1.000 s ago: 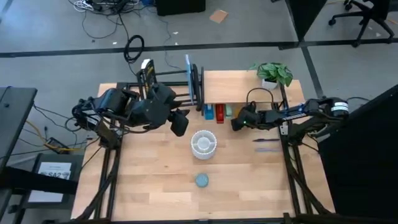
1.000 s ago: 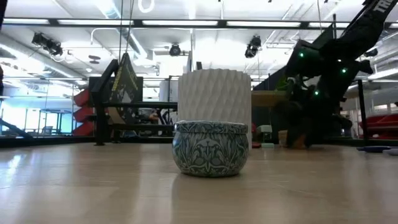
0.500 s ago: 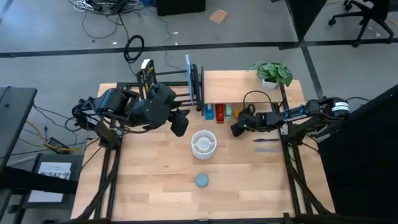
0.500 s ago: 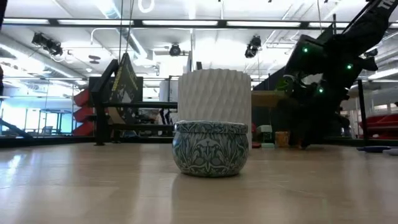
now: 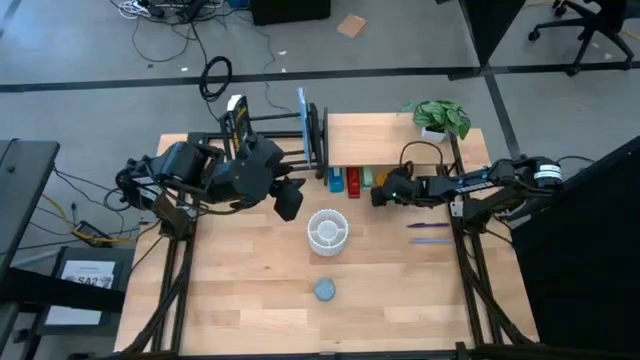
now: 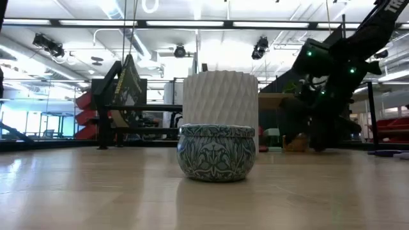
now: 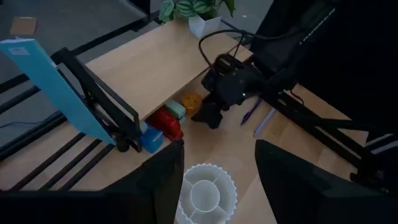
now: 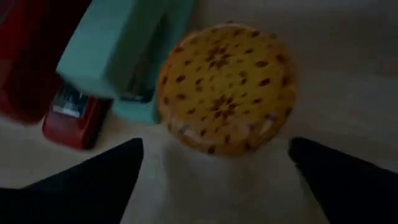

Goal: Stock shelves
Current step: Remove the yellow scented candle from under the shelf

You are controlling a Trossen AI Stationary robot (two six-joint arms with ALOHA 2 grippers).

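The right gripper (image 5: 382, 194) is stretched in from the right at the near edge of the light wooden board (image 5: 385, 140), its fingers (image 8: 106, 174) spread apart on either side of a round yellow speckled tin (image 8: 225, 87), with nothing clamped. The tin sits under the board beside a teal stapler (image 8: 124, 56) and a red stapler (image 8: 37, 68), just left of it; a blue item (image 7: 151, 139) lies farther left, next to the black metal-bar rack (image 5: 290, 135).

The step in hand is judged to be the placing of the tin under the board. Whether the tin is fully clear of the fingers cannot be told, so the gripper is best drawn straight back, level and slowly, so that the tin is not dragged out or knocked against the teal stapler.

The left gripper (image 7: 214, 180) is held open above the worktop (image 5: 260, 290), near the white ribbed container (image 5: 327, 231). A patterned tin (image 6: 216, 152) waits nearer on the worktop, unstocked.
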